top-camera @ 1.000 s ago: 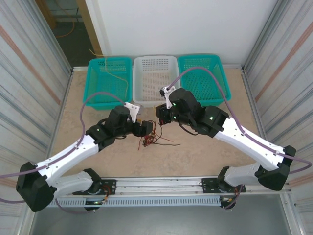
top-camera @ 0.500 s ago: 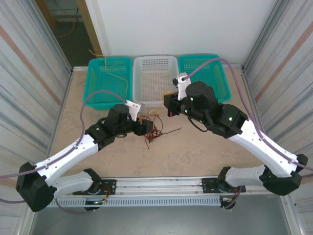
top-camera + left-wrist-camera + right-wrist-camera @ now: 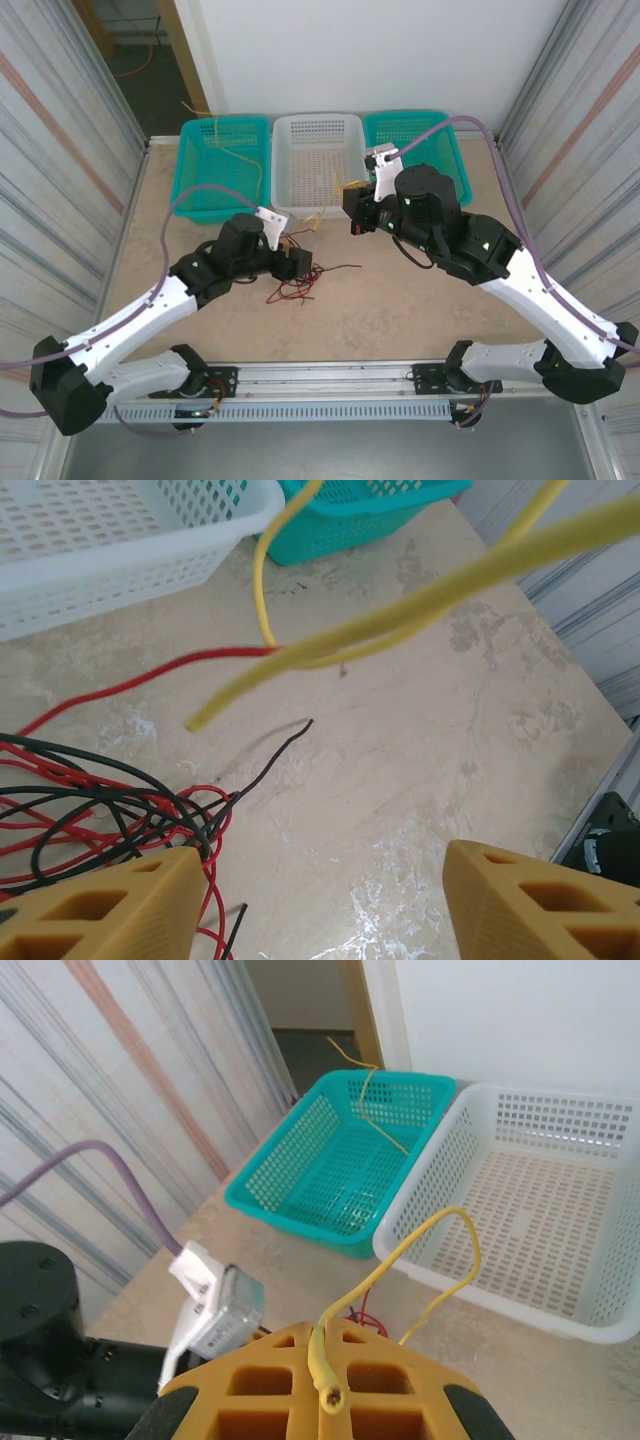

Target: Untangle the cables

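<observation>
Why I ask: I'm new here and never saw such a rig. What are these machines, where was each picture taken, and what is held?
These are two robot arms mounted at a beige table. One picture looks down from above; the others come from cameras on each wrist. The right gripper is shut on a thin yellow wire. The left gripper is open over a tangle of thin red and black wires lying on the table. A white plastic basket sits between two teal plastic baskets at the far edge.
</observation>
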Controlling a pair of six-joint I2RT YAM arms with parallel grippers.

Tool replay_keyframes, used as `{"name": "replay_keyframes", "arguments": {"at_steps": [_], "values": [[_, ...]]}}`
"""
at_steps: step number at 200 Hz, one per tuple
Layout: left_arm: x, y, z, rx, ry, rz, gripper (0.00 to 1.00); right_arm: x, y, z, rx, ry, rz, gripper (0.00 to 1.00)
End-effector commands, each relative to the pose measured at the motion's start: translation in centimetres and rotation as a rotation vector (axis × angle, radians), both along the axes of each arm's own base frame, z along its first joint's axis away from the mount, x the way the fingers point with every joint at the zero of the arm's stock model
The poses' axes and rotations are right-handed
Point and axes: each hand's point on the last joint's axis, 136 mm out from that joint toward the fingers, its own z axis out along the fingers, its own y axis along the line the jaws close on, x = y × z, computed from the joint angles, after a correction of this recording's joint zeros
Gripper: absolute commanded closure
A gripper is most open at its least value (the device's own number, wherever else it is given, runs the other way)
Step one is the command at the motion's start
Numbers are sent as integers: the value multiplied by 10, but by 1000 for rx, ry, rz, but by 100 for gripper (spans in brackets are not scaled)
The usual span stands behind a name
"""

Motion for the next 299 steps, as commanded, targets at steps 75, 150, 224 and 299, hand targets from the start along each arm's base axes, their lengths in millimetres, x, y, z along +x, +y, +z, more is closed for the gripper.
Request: {"name": "replay_keyframes", "arguments": {"at_steps": [75, 150, 224, 299], "values": [[0, 7, 135, -113, -262, -9, 13, -2, -14, 22, 51, -64, -17, 100], [4, -18, 115, -197, -168, -52, 16, -7, -10, 16, 65, -40, 20, 100], [16, -13, 108, -110, -234, -23, 29, -11, 1, 17, 90, -27, 69, 100], [15, -18, 114, -97, -274, -68, 80, -8, -3, 17, 99, -22, 52, 100]]}}
